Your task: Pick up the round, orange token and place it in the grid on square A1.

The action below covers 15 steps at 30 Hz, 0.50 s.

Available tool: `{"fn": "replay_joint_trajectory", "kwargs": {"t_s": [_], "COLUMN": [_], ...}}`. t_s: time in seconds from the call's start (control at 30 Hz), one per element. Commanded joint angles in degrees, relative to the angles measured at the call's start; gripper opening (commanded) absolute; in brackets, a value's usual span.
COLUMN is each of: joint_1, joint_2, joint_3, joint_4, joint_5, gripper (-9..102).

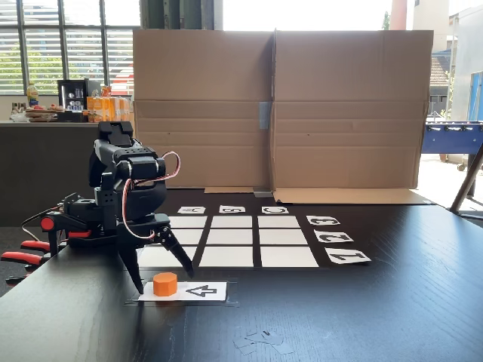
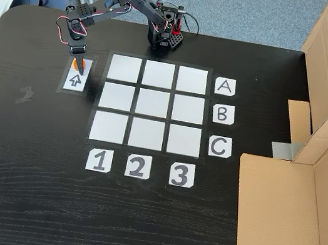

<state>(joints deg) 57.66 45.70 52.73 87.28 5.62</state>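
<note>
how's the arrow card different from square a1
The arrow card carries a printed black arrow; square A1 is plain white. The arrow card lies alone, left of the grid in the top-down fixed view; square A1 is the grid's corner cell, in line with labels A and 1. The arrow card holds the orange token, with the end effector around it; square A1 is bare. Both are flat white paper.

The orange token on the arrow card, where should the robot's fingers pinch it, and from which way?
Pinch the orange token on its round side wall, coming straight down from above. It is a short cylinder standing flat on the arrow card, so two opposite sides give an even hold. The gripper hangs over it, fingers spread to either side, so closing there looks simplest.
</note>
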Motion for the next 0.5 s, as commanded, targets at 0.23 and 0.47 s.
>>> {"fn": "replay_joint_trajectory", "kwargs": {"t_s": [0.23,0.47], "joint_1": [-1.32,-1.76], "joint_2": [0.26,0.00], "joint_3": [-2.64,-2.64], "joint_4": [0.00,0.09], "joint_5": [4.39,8.26], "gripper": [36,36]}}
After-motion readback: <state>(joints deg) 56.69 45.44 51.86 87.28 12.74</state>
